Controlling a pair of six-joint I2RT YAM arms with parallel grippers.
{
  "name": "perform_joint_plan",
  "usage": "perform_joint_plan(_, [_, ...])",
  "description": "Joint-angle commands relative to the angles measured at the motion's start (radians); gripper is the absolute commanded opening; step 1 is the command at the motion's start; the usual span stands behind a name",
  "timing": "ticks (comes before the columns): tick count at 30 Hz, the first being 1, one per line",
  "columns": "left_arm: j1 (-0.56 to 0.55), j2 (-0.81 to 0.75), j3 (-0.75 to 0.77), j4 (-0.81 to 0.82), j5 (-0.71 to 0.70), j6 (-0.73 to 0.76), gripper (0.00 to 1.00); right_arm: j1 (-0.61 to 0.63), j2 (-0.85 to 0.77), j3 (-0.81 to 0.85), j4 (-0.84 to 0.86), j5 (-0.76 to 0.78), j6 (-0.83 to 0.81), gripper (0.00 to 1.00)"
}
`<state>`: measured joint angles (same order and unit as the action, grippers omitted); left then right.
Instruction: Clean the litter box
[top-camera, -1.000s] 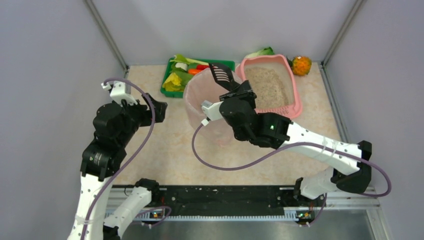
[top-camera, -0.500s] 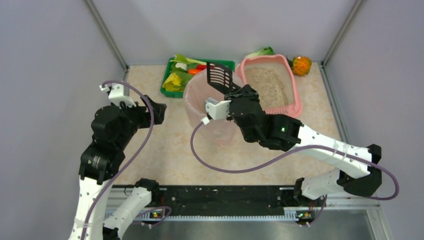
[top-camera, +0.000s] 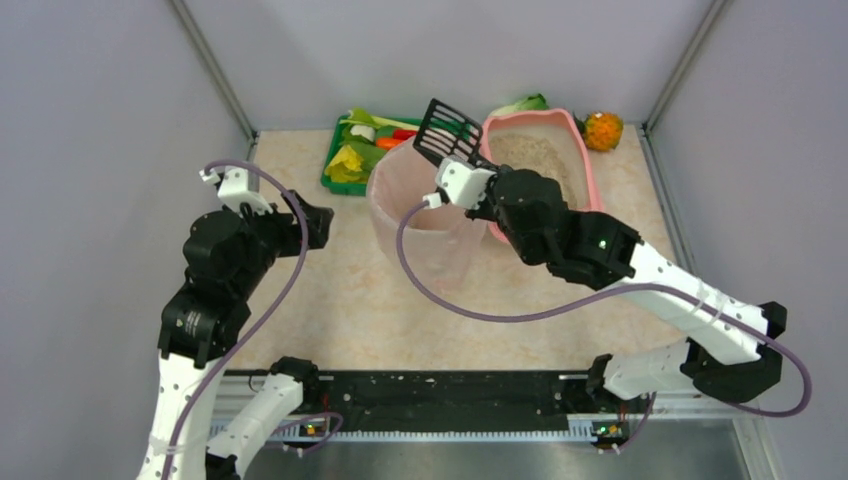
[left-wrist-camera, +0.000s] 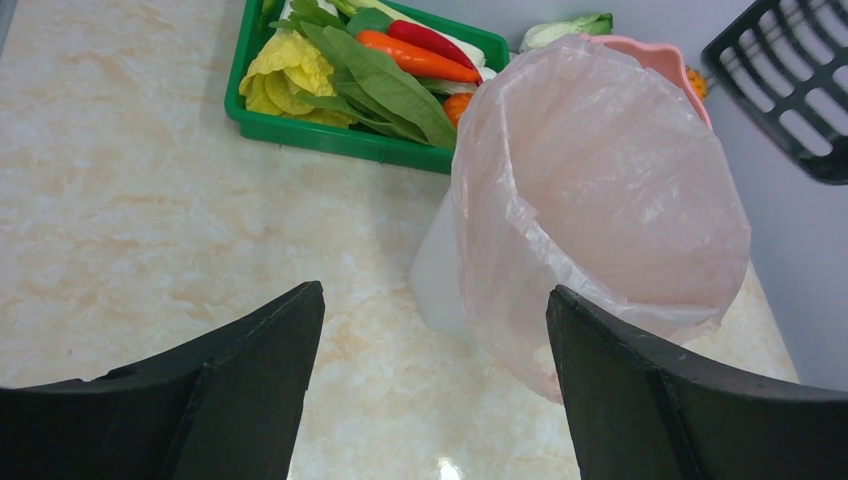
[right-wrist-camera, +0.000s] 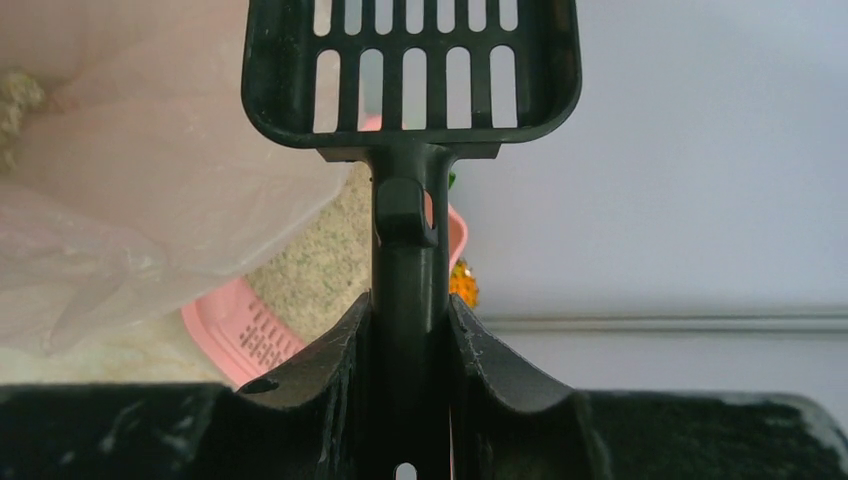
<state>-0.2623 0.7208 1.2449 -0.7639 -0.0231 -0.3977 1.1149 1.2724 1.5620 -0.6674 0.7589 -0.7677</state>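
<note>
The litter box (top-camera: 591, 176) sits at the far right of the table (top-camera: 330, 300), with beige litter inside and its slotted grate toward me. Just to its left stands the bag-lined pink bin (top-camera: 420, 210). My right end effector (right-wrist-camera: 410, 330) is clenched on the handle of the black slotted scoop (top-camera: 447, 133), with the scoop's head raised over the bin's far rim. My left end effector (left-wrist-camera: 432, 292) hangs released with its fingers wide, well apart from the bin. A green vegetable tray (top-camera: 335, 186) lies behind the bin.
</note>
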Motion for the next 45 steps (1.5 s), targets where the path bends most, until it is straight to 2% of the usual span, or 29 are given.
perform_joint_plan(1, [0.0, 0.008, 0.004, 0.029, 0.011, -0.016, 0.87, -0.047, -0.053, 0.082, 0.026, -0.075, 0.163, 0.0])
perform_joint_plan(13, [0.0, 0.013, 0.0, 0.038, 0.009, -0.016, 0.87, -0.253, -0.056, 0.164, 0.0, -0.067, 0.463, 0.0])
perform_joint_plan(19, [-0.001, 0.027, 0.011, 0.043, 0.016, -0.011, 0.87, -0.392, -0.049, 0.177, -0.09, -0.108, 0.607, 0.0])
perform_joint_plan(23, [-0.001, 0.035, 0.026, 0.048, 0.018, -0.008, 0.87, -0.449, -0.055, 0.143, -0.11, -0.156, 0.643, 0.0])
perform_joint_plan(30, [-0.001, 0.057, 0.05, 0.06, 0.056, -0.006, 0.87, -0.588, -0.043, 0.099, -0.178, -0.269, 0.757, 0.0])
perform_joint_plan(35, [0.0, 0.072, 0.05, 0.074, 0.073, -0.01, 0.87, -0.707, -0.018, 0.088, -0.231, -0.377, 0.899, 0.0])
perform_joint_plan(41, [0.0, 0.081, 0.051, 0.082, 0.073, -0.009, 0.87, -0.841, 0.066, 0.112, -0.308, -0.536, 1.069, 0.0])
perform_joint_plan(45, [-0.002, 0.085, 0.054, 0.083, 0.073, -0.01, 0.87, -0.919, 0.177, 0.178, -0.401, -0.659, 1.21, 0.0])
